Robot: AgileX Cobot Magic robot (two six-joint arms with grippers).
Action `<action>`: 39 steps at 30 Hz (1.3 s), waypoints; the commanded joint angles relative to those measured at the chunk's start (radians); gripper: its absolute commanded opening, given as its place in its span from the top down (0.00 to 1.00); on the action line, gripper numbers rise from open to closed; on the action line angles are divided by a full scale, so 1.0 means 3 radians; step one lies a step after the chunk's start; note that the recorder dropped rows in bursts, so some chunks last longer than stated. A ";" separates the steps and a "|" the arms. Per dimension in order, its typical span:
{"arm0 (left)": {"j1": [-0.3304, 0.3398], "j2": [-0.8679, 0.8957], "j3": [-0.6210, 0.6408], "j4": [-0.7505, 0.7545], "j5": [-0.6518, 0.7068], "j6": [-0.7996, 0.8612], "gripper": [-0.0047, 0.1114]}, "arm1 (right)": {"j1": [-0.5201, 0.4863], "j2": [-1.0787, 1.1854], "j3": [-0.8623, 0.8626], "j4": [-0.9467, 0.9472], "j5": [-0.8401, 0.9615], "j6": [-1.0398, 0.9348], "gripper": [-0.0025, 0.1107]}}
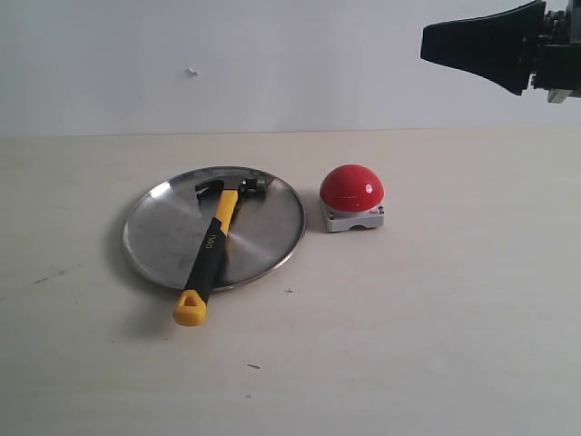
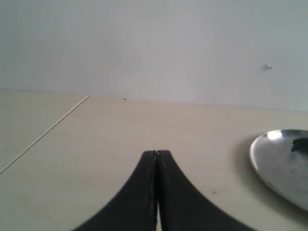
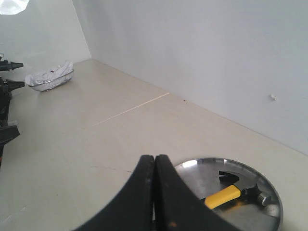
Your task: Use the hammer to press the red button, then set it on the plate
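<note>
The yellow-and-black claw hammer (image 1: pixel 216 234) is laid on the round silver metal plate (image 1: pixel 159 232), well apart from the black left gripper (image 2: pixel 156 154) and right gripper (image 1: pixel 427 44), both jaws pressed together, empty.

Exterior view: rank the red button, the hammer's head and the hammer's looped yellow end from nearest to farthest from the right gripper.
From the right gripper, raised at the upper right:
1. red button, just right of the plate, nearest.
2. hammer's head, lying on the plate's far part.
3. looped yellow end, sticking out past the plate's near rim, farthest.
</note>
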 commanded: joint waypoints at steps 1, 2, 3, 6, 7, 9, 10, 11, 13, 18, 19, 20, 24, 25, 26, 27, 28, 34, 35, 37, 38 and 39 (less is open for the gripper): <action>0.0012 -0.0014 0.0011 -0.0010 0.0103 0.0135 0.96 | -0.0018 -0.0023 0.0013 0.0025 -0.0007 0.0008 0.98; 0.0012 -0.0014 0.0011 0.0005 0.0142 0.0191 0.96 | -0.0018 -0.0023 0.0013 0.0025 -0.0007 0.0008 0.98; 0.0012 -0.0014 0.0011 0.0076 0.0182 0.0255 0.96 | -0.0018 -0.0023 0.0013 0.0025 -0.0007 0.0008 0.98; 0.0012 -0.0014 0.0011 0.0555 0.0404 0.0276 0.96 | -0.0018 -0.0023 0.0013 0.0025 -0.0007 0.0008 0.98; 0.0012 -0.0014 0.0011 0.0590 0.0440 0.0275 0.96 | -0.0018 -0.0023 0.0013 0.0025 -0.0007 0.0008 0.98; 0.0012 -0.0014 0.0011 0.0590 0.0423 0.0275 0.96 | -0.0018 -0.0023 0.0013 0.0025 -0.0004 0.0008 0.98; 0.0012 -0.0014 0.0011 0.0590 0.0395 0.0268 0.96 | -0.0018 -0.0023 0.0013 0.0025 -0.0004 0.0008 0.98; 0.0012 -0.0014 0.0011 0.0590 0.0373 0.0260 0.96 | -0.0018 -0.0023 0.0013 0.0025 -0.0004 0.0008 0.98; 0.0012 -0.0015 0.0011 0.0590 0.0373 0.0225 0.96 | -0.0018 -0.0023 0.0013 0.0025 -0.0004 0.0008 0.98; 0.0012 -0.0133 0.0011 0.0590 0.0152 -0.0693 0.96 | -0.0018 -0.0023 0.0013 0.0025 -0.0004 0.0008 0.98; 0.0012 -0.0164 0.0011 0.0590 0.0135 -0.0982 0.96 | -0.0018 -0.0023 0.0013 0.0025 -0.0004 0.0008 0.98; 0.0012 -0.0192 0.0011 0.0609 0.0135 -0.1194 0.96 | -0.0018 -0.0023 0.0013 0.0025 -0.0004 0.0008 0.98; 0.0012 -0.0228 0.0011 0.0852 0.0180 -0.1287 0.96 | -0.0018 -0.0023 0.0013 0.0025 -0.0004 0.0008 0.98; 0.0012 -0.0228 0.0011 0.0901 0.0229 -0.1279 0.96 | -0.0018 -0.0023 0.0013 0.0025 -0.0004 0.0008 0.98; 0.0012 -0.0228 0.0011 0.0919 0.0292 -0.1217 0.96 | -0.0018 -0.0023 0.0013 0.0025 -0.0004 0.0008 0.98; 0.0012 -0.0228 0.0011 0.0919 0.0367 -0.1143 0.96 | -0.0018 -0.0023 0.0013 0.0025 -0.0004 0.0008 0.98; 0.0012 -0.0228 0.0011 0.0919 0.0458 -0.1035 0.96 | -0.0018 -0.0023 0.0013 0.0025 -0.0004 0.0008 0.98; 0.0012 -0.0228 0.0011 0.0926 0.0658 -0.0836 0.96 | -0.0018 -0.0023 0.0013 0.0025 -0.0004 0.0008 0.98; 0.0012 -0.0228 0.0011 0.0926 0.0649 -0.0838 0.96 | -0.0018 -0.0023 0.0013 0.0025 -0.0004 0.0008 0.98; 0.0012 -0.0228 0.0011 0.0926 0.0659 -0.0838 0.96 | -0.0018 -0.0023 0.0013 0.0025 -0.0004 0.0008 0.98; 0.0012 -0.0228 0.0011 0.0926 0.0663 -0.0838 0.96 | -0.0018 -0.0023 0.0013 0.0025 -0.0004 0.0008 0.98; 0.0012 -0.0228 0.0011 0.0926 0.0663 -0.0838 0.96 | -0.0018 -0.0023 0.0013 0.0025 -0.0004 0.0008 0.98</action>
